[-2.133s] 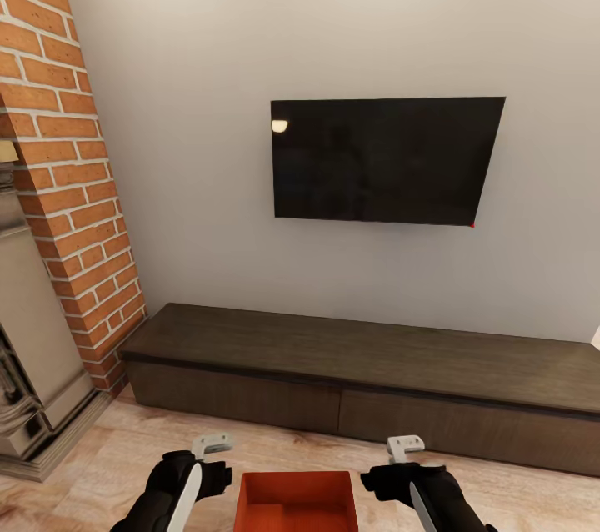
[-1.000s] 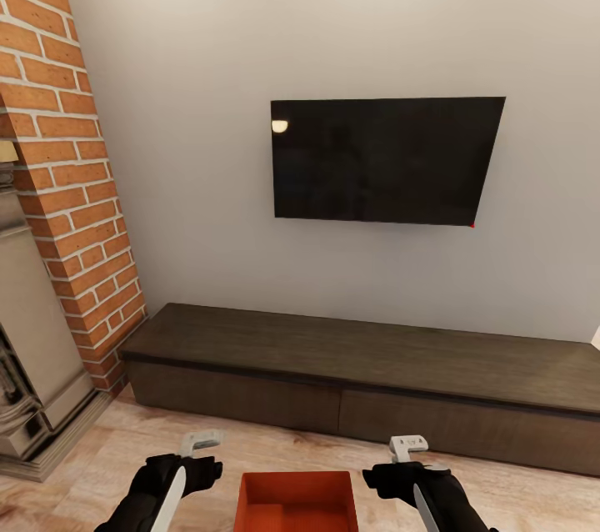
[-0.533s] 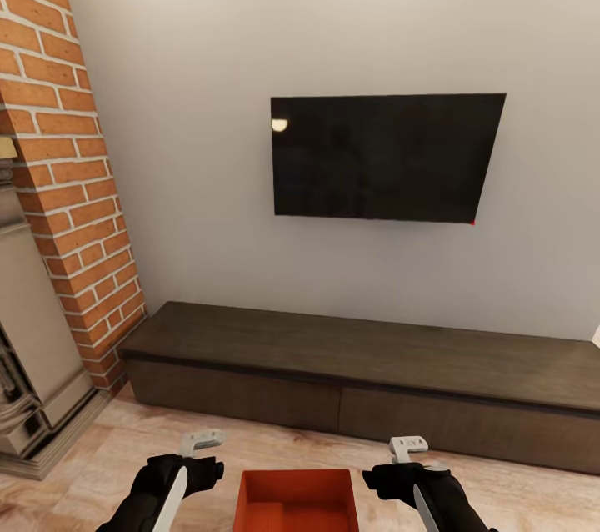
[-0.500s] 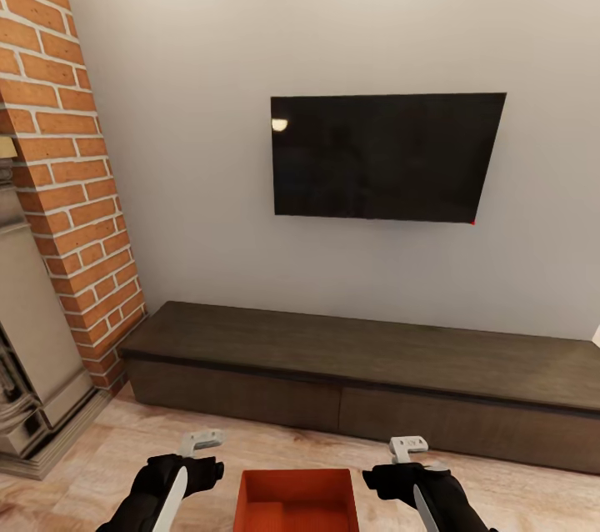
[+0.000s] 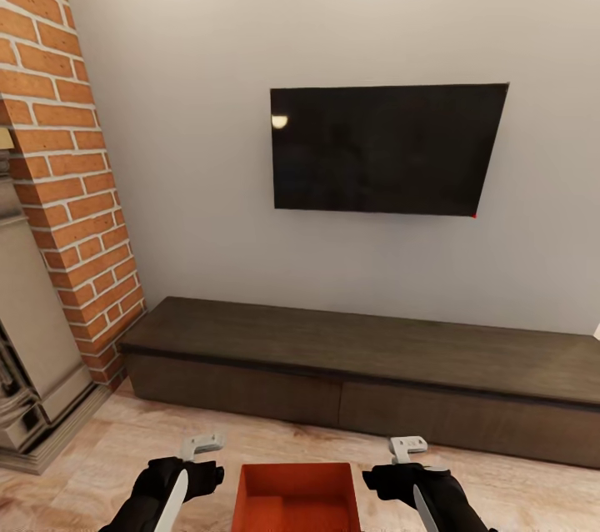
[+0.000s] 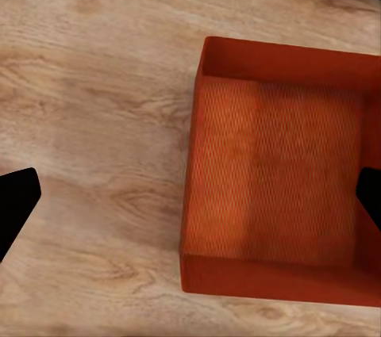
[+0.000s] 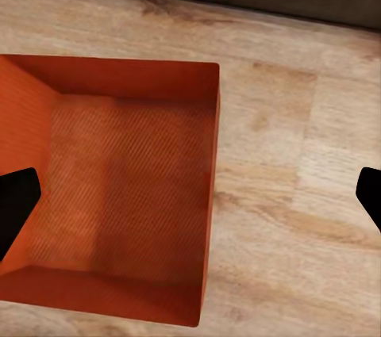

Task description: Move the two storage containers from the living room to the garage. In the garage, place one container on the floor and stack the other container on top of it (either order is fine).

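One red-orange storage container [image 5: 296,499] sits open and empty on the light wood floor [image 5: 108,465] at the bottom middle of the head view. The second container is out of view. My left gripper [image 5: 179,482] hangs above the bin's left side and my right gripper [image 5: 417,486] above its right side. In the left wrist view the bin [image 6: 278,186] lies below my open left gripper [image 6: 190,202], whose fingers straddle one side wall. The right wrist view shows the bin [image 7: 127,194] under my open right gripper [image 7: 194,198] in the same way. Neither gripper touches it.
A long dark low cabinet [image 5: 358,348] runs along the wall just beyond the bin, under a wall TV [image 5: 387,148]. The red-brick fireplace [image 5: 67,140] with its grey hearth [image 5: 33,399] stands at the left. Bare wood floor lies around the bin.
My left gripper moved a little outward to the left about two seconds ago. Since then the whole picture has shifted slightly upward, so the camera moved. The bin has stayed put.
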Robot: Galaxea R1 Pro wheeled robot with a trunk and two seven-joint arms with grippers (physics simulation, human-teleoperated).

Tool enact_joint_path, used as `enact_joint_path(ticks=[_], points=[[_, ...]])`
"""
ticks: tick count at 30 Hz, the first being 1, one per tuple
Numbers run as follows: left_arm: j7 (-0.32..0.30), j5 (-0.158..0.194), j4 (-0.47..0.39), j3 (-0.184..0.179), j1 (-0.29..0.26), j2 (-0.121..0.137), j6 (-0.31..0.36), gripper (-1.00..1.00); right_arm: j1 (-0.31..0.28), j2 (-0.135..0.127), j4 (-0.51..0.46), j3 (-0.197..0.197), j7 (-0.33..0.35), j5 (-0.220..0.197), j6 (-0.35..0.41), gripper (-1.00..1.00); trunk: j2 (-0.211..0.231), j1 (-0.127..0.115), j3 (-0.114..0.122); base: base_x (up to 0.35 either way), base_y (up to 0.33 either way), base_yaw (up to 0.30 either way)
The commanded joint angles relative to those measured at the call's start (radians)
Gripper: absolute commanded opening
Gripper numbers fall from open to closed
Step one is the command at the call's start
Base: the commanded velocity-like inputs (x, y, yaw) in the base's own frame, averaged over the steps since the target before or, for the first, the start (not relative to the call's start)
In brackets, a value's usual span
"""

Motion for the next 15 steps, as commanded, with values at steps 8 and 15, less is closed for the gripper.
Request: enact_joint_path(ticks=[8, 15], points=[[0.008, 0.011, 0.001, 0.001, -0.001, -0.001, 0.004, 1.00, 0.000, 0.000, 0.001, 0.000, 0.005, 0.005, 0.005, 1.00, -0.057, 0.031, -0.039, 0.000, 0.000, 0.000], [0.009, 0.011, 0.001, 0.001, -0.001, -0.001, 0.004, 1.00, 0.000, 0.000, 0.001, -0.001, 0.005, 0.005, 0.005, 1.00, -0.106, 0.058, -0.072, 0.000, 0.000, 0.000]])
